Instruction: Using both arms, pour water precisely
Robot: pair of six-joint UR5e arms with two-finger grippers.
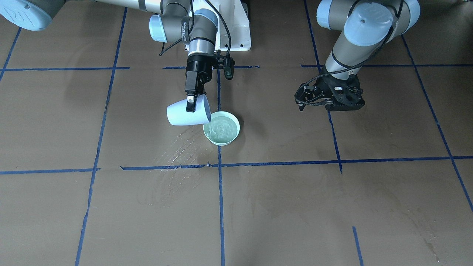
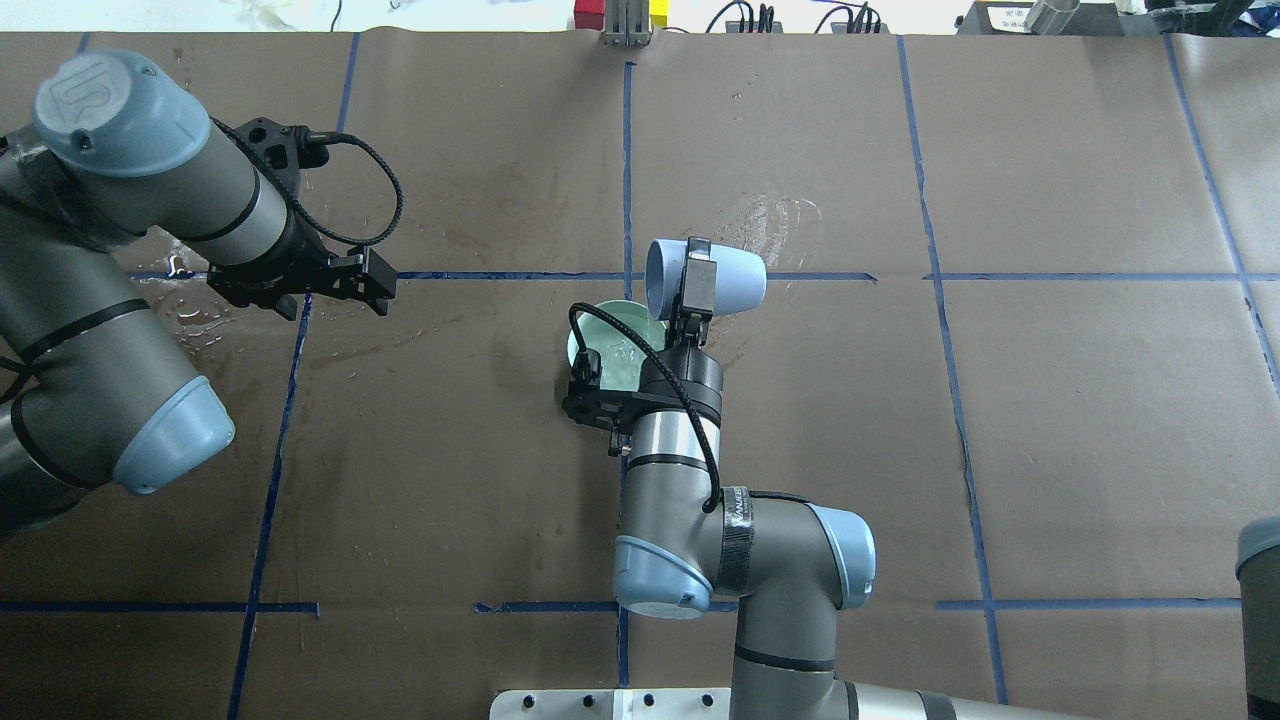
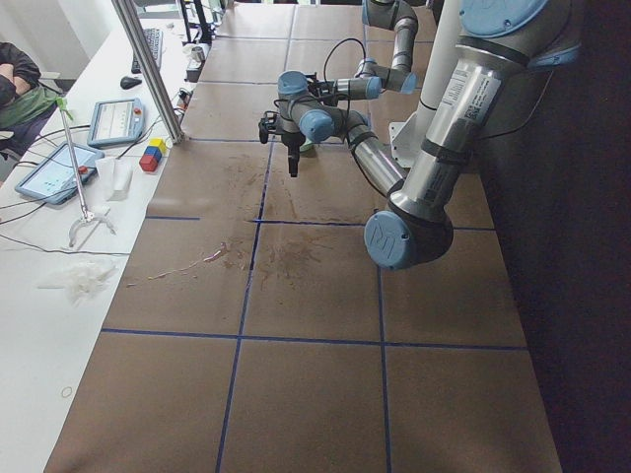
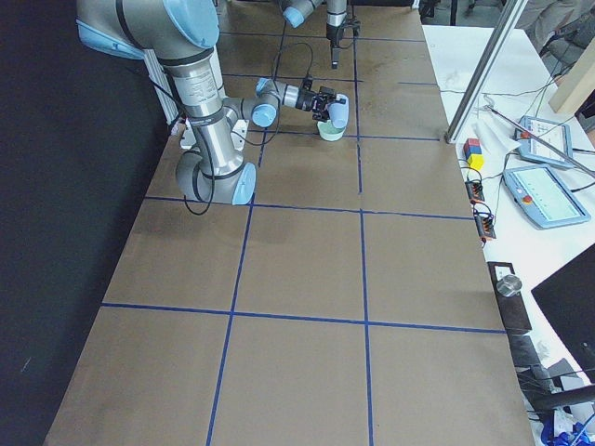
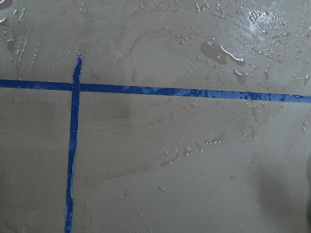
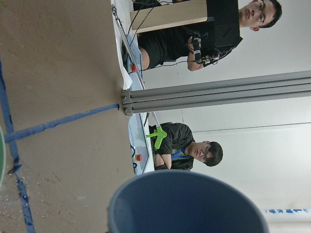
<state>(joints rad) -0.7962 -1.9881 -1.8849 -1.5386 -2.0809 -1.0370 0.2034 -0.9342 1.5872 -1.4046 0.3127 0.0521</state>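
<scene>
Left arm [image 2: 90, 340] cap [image 2: 100, 100] — "UR" logo, cup [image 2: 735, 280] tipped

Pretty clearly a robotics lab: left arm [image 2: 120, 330] and right arm [image 2: 690, 520] stood at a table [image 1: 281, 207] papered brown and gridded with blue tape [image 1: 220, 207], teach pendants [image 4: 553, 197] alongside, an aluminium post [image 3: 150, 69], people [image 6: 180, 145] nearby.

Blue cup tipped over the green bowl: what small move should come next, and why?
Probably the right arm should roll the cup slightly back toward upright. It lies almost on its side, mouth over the rim of the bowl; the water there ripples and seems fairly high, and wet streaks already mark the table.
</scene>
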